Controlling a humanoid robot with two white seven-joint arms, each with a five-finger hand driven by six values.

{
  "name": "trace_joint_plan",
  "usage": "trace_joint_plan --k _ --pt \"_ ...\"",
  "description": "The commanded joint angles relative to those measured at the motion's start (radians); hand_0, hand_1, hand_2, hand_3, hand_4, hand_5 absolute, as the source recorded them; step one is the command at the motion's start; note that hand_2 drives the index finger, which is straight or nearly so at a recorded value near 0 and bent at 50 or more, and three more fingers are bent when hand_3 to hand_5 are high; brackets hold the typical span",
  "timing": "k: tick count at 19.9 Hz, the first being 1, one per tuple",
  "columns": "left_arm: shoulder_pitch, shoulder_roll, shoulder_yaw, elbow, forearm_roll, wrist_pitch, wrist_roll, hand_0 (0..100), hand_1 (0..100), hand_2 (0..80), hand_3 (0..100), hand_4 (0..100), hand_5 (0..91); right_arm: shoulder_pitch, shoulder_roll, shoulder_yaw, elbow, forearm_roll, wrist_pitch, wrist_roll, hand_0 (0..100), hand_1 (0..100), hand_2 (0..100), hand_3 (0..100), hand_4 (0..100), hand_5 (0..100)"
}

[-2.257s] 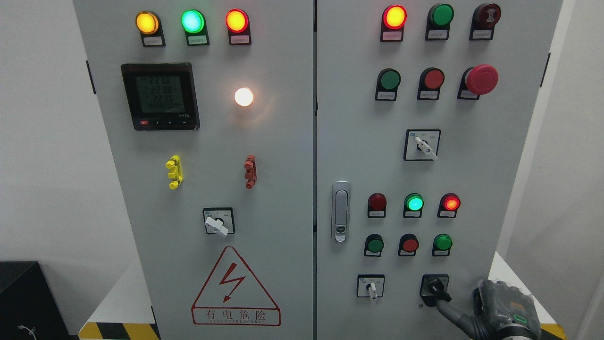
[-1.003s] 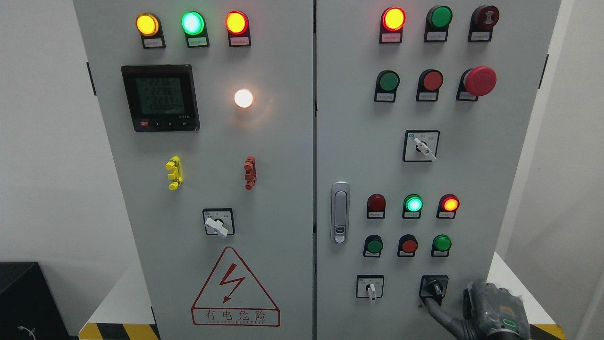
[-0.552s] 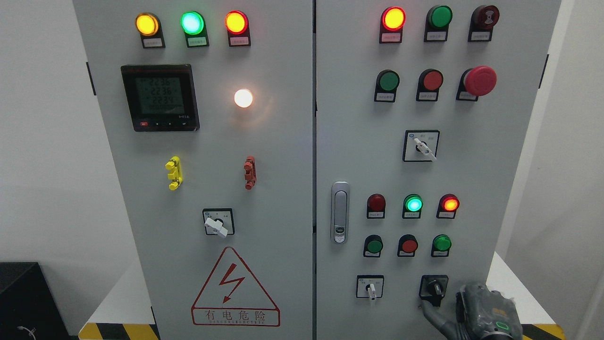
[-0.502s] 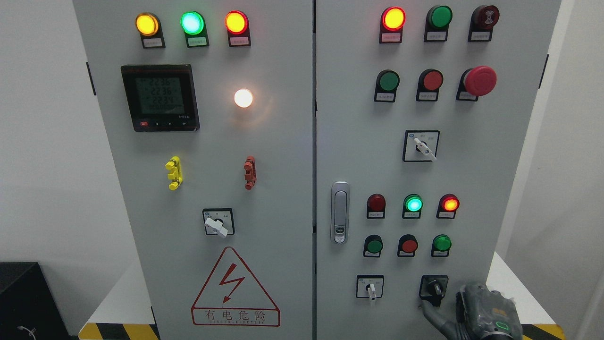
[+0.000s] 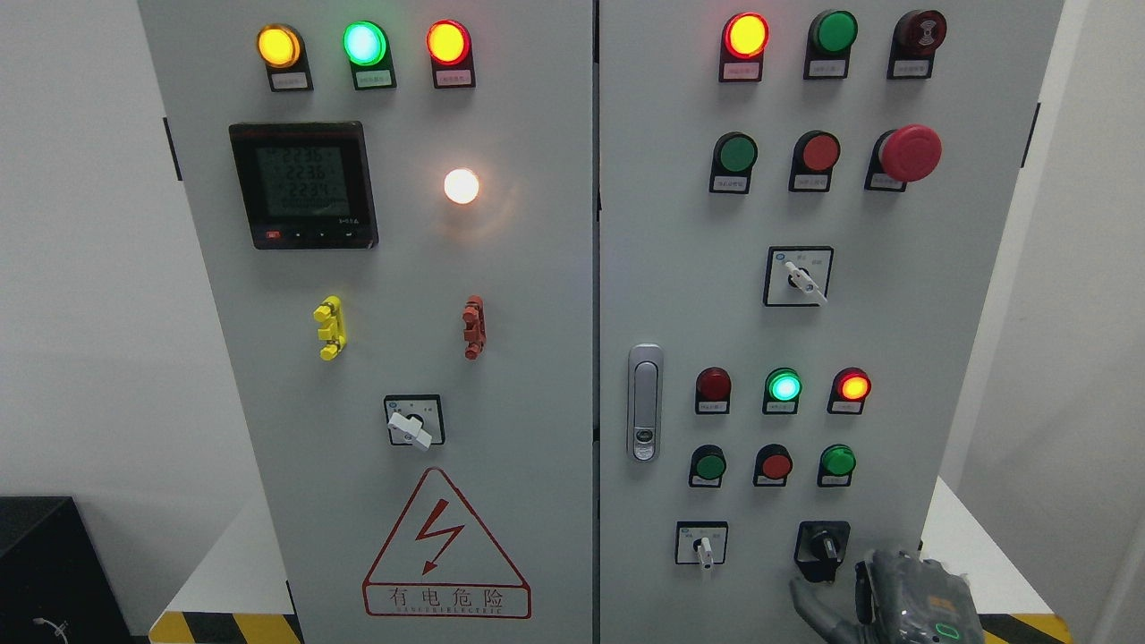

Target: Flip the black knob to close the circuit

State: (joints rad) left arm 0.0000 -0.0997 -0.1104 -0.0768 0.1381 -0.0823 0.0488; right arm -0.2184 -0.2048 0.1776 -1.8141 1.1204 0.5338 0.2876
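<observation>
Knob just above right hand, fingers relaxed, holding nothing.

Electrical room: grey control cabinet, indicator lamps, hazard sign.

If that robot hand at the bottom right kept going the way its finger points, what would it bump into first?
Probably the black knob. The right hand sits just below and to the right of it, with one finger reaching up and left toward its base. Depth is hard to judge, so it might meet the grey cabinet door beside the knob instead.
</observation>
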Motion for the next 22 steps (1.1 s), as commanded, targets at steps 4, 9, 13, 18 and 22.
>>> trace_joint_plan --k 4,9,13,18,22 --pt "0.020 0.000 0.000 0.000 0.000 0.001 0.000 12 56 0.0 0 0 0.0 0.102 -0.007 -0.027 -0.168 -0.140 -0.001 -0.024 10 12 80 100 85 82" --pt "0.020 0.000 0.000 0.000 0.000 0.001 0.000 12 56 0.0 0 0 0.0 0.203 -0.010 -0.113 -0.264 -0.370 -0.052 -0.065 8 12 58 86 73 62" --pt "0.020 0.000 0.000 0.000 0.000 0.001 0.000 12 56 0.0 0 0 0.0 0.266 -0.004 -0.142 -0.278 -0.574 -0.112 -0.159 7 13 41 67 58 45" --pt "0.020 0.000 0.000 0.000 0.000 -0.001 0.000 12 56 0.0 0 0 0.0 0.315 0.002 -0.204 -0.278 -0.819 -0.190 -0.168 7 12 22 35 29 22" --pt "0.020 0.000 0.000 0.000 0.000 0.001 0.000 12 56 0.0 0 0 0.0 0.338 0.019 -0.247 -0.278 -1.135 -0.230 -0.165 0 10 4 14 6 0"
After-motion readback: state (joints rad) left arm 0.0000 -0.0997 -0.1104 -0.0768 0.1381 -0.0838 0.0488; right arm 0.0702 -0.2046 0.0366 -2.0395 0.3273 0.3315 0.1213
